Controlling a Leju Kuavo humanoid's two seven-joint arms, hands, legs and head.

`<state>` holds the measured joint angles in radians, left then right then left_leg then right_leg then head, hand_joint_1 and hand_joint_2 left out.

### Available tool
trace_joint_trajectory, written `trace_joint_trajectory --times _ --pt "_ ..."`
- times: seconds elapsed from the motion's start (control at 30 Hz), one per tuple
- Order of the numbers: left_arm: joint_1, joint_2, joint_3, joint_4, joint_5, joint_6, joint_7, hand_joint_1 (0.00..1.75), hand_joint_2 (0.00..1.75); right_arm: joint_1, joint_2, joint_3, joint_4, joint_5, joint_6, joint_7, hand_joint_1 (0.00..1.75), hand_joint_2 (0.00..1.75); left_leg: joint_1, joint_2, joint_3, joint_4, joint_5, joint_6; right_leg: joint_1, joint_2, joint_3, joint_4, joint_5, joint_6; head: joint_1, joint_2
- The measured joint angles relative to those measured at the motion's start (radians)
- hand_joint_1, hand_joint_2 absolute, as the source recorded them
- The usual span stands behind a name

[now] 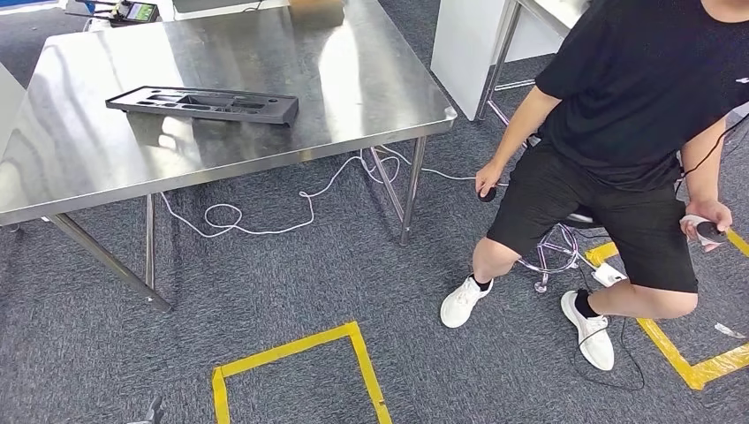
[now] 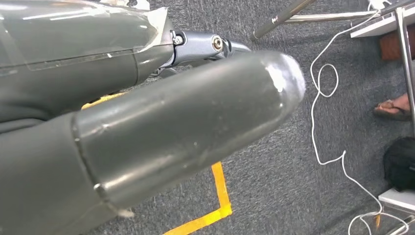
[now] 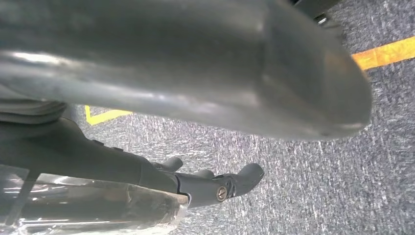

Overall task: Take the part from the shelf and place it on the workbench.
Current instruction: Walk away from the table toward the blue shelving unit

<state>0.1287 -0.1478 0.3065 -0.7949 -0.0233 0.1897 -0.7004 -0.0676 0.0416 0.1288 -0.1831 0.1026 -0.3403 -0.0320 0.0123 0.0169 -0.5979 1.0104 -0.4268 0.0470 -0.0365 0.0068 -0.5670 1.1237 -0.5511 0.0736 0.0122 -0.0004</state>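
1. Black part (image 1: 203,103) lies flat on the steel workbench (image 1: 371,79), well apart from both hands, neither touching it
2. Left hand (image 2: 161,127) hangs over grey carpet (image 2: 274,186); the thick thumb covers most of the fingers (image 2: 200,46), so cannot tell whether it is released or clenched; nothing seen in it
3. Yellow tape (image 2: 222,196) runs on the floor just past the left thumb; white cable (image 2: 318,122) loops further out beyond the thumb tip, and someone's sandalled foot (image 2: 394,107) is beyond that
4. Right hand (image 3: 98,152) is released: thumb and fingers (image 3: 244,177) are apart, with bare carpet showing between them and nothing grasped
5. Another yellow tape strip (image 3: 386,51) is on the floor beyond the right thumb tip
6. Person (image 1: 636,97) in black sits on a stool (image 1: 565,238) beside the workbench
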Motion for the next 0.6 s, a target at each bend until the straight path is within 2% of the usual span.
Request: trace_joint_trajectory --times 0.03,0.07,0.13,0.2,0.23,0.27,0.3,0.33,0.37,0.4,0.43,0.47,0.53,0.57,0.6 --pt "0.000 0.000 0.000 0.001 0.000 0.000 0.000 0.00 0.00 -0.001 0.001 0.001 0.000 0.000 0.000 0.000 0.00 0.00 -0.001 0.001 -0.004 0.002 0.004 -0.007 0.001 -0.001 0.037 -0.064 0.015 0.001 0.000 0.000" --pt "-0.001 0.000 0.000 0.001 0.000 0.000 0.000 0.00 0.00 -0.003 0.002 0.001 0.000 0.000 0.000 0.000 0.00 0.00 -0.001 0.001 -0.007 0.004 0.008 -0.015 0.002 -0.001 0.061 -0.109 0.024 -0.004 -0.002 0.000" --pt "-0.003 0.000 0.000 0.001 0.000 0.000 0.000 0.00 0.00 -0.004 0.004 0.002 0.000 0.001 0.000 0.000 0.00 0.00 -0.002 0.001 -0.010 0.004 0.016 -0.028 0.010 0.002 0.062 -0.124 0.034 -0.024 -0.005 0.000" --pt "-0.001 0.000 0.000 0.002 0.000 0.001 0.000 0.00 0.00 -0.003 0.004 0.002 0.000 0.001 0.000 0.000 0.00 0.00 0.005 -0.002 -0.016 0.008 0.018 -0.040 0.010 0.002 0.053 -0.122 0.046 -0.046 -0.007 0.000" --pt "0.000 0.000 0.000 0.002 0.000 0.001 0.000 0.00 0.00 -0.003 0.005 0.002 0.001 0.001 0.000 0.000 0.00 0.00 0.008 -0.004 -0.026 0.025 -0.002 -0.045 0.009 0.001 0.047 -0.122 0.054 -0.058 -0.007 0.000" --pt "0.001 0.000 -0.001 0.002 0.000 0.001 0.000 0.00 0.00 -0.003 0.005 0.002 0.001 0.001 0.000 0.000 0.00 0.00 0.011 -0.007 -0.041 0.062 -0.039 -0.050 0.009 0.000 0.039 -0.123 0.064 -0.069 -0.008 0.000" --pt "0.001 0.000 -0.001 0.002 0.000 0.001 0.000 0.00 0.00 -0.004 0.006 0.002 0.001 0.001 0.000 0.000 0.00 0.00 0.012 -0.009 -0.061 0.118 -0.089 -0.052 0.011 -0.001 0.030 -0.122 0.074 -0.078 -0.009 0.000" --pt "0.000 0.000 -0.001 0.002 0.000 0.001 0.000 0.00 0.00 -0.004 0.006 0.002 0.001 0.001 0.000 0.000 0.00 0.00 0.012 -0.010 -0.080 0.184 -0.139 -0.054 0.014 -0.002 0.020 -0.122 0.083 -0.084 -0.009 0.000" --pt "0.000 0.000 -0.001 0.002 0.000 0.002 0.000 0.00 0.00 -0.004 0.006 0.002 0.001 0.001 0.000 0.000 0.00 0.00 0.012 -0.010 -0.092 0.242 -0.175 -0.055 0.017 -0.002 0.008 -0.121 0.093 -0.086 -0.009 0.000" --pt "0.000 0.001 -0.001 0.002 0.000 0.002 0.000 0.00 0.00 -0.003 0.006 0.002 0.001 0.001 0.000 0.000 0.00 0.00 0.012 -0.011 -0.089 0.274 -0.193 -0.055 0.020 -0.002 -0.004 -0.120 0.102 -0.086 -0.009 0.000" --pt "0.000 0.001 -0.001 0.003 0.000 0.002 0.000 0.00 0.00 -0.003 0.006 0.002 0.001 0.001 0.000 0.000 0.00 0.00 0.012 -0.011 -0.068 0.269 -0.192 -0.053 0.023 -0.002 -0.015 -0.120 0.111 -0.085 -0.009 0.000" --pt "-0.001 0.001 -0.001 0.003 0.000 0.002 0.000 0.00 0.00 -0.003 0.006 0.002 0.001 0.001 0.000 0.000 0.00 0.00 0.011 -0.011 -0.027 0.225 -0.177 -0.049 0.025 -0.002 -0.025 -0.120 0.120 -0.083 -0.009 0.000" --pt "-0.006 0.001 -0.001 0.003 0.000 0.002 0.000 0.00 0.00 -0.004 0.006 0.002 0.001 0.001 0.000 0.000 0.00 0.00 0.009 -0.017 0.083 0.079 -0.142 -0.038 0.028 0.000 -0.040 -0.120 0.137 -0.077 -0.009 0.000" --pt "-0.008 0.001 -0.001 0.003 0.000 0.002 0.000 0.00 0.00 -0.005 0.006 0.002 0.001 0.001 0.000 0.000 0.00 0.00 0.005 -0.020 0.120 0.022 -0.132 -0.032 0.030 -0.001 -0.045 -0.120 0.144 -0.071 -0.008 0.000" --pt "-0.010 0.001 -0.002 0.003 0.000 0.002 0.000 0.00 0.00 -0.006 0.006 0.002 0.001 0.002 0.000 0.000 0.00 0.00 0.000 -0.023 0.139 -0.011 -0.127 -0.026 0.030 -0.001 -0.048 -0.120 0.152 -0.064 -0.007 0.000"
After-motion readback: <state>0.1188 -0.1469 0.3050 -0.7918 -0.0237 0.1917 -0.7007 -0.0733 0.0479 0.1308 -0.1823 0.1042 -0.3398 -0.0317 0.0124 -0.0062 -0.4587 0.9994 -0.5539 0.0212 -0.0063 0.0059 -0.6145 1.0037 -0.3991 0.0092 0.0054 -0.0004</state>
